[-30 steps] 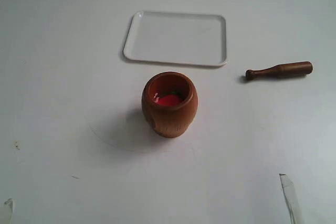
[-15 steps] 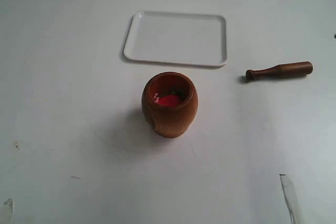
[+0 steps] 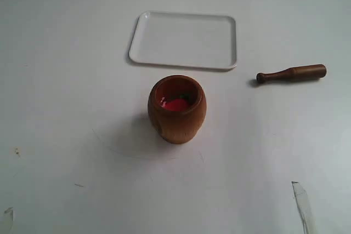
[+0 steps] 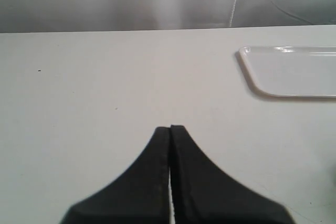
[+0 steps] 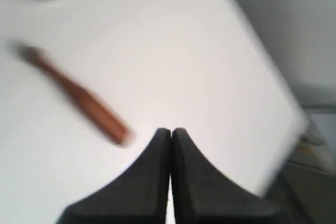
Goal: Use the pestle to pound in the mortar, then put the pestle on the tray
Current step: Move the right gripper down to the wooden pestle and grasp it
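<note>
Sideways, pestle (image 3: pixel 291 73) flat, knob toward tray (image 3: pixel 186 39); left gripper (image 4: pixel 170 127) and right gripper (image 5: pixel 170 129) clenched, empty.

Counted: one mortar (image 3: pixel 176 119), one pestle (image 3: pixel 292 73), one tray (image 3: pixel 185 40), one table (image 3: pixel 66 91).

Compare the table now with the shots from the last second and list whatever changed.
Nothing visibly changed. The mortar stands in the same spot near the tray, the pestle lies untouched on the table to the right, and the tray is bare as before. Nothing was picked up or let go.
</note>
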`<state>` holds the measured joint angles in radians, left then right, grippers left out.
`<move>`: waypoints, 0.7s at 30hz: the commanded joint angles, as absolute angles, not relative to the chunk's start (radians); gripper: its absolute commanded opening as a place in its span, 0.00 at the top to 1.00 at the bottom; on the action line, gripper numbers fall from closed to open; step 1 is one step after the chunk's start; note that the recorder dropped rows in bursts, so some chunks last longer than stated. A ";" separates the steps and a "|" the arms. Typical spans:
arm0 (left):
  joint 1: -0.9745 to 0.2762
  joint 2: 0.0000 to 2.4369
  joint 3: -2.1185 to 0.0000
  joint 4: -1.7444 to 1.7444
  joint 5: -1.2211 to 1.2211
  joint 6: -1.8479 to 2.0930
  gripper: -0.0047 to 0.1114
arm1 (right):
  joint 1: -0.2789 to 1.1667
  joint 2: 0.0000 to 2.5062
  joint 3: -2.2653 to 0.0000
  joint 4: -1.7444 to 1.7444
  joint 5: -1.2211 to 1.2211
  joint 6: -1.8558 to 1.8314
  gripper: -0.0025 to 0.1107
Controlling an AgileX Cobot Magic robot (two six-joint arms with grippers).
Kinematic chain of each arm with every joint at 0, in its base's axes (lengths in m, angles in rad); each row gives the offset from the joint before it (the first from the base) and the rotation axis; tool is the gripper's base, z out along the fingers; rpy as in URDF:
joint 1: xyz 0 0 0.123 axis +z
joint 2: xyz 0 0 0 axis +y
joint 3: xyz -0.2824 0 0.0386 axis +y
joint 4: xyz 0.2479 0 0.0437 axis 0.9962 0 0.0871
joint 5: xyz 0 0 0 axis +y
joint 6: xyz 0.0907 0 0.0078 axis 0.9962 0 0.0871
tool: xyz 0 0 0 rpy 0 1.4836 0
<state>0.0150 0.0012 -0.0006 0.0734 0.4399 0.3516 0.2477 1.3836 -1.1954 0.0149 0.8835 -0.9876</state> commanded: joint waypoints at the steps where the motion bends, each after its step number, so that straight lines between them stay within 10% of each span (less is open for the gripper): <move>1: 0.007 0.000 0.000 0.066 0.437 0.343 0.96 | 0.331 1.574 -1.265 0.278 1.130 -1.201 0.98; 9: 0.007 0.000 0.000 0.066 0.437 0.343 0.96 | 0.418 1.785 -1.265 -0.069 1.148 -1.119 0.96; 17: 0.007 0.000 0.000 0.066 0.437 0.343 0.96 | 0.418 1.905 -1.265 -0.106 0.982 -1.121 0.53; 21: 0.007 0.000 0.000 0.066 0.437 0.343 0.96 | 0.418 1.928 -1.265 -0.106 0.873 -1.121 0.50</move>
<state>0.0150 0.0012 -0.0006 0.0734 0.4399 0.3516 0.4181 1.9170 -1.2585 -0.0950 0.9447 -1.1245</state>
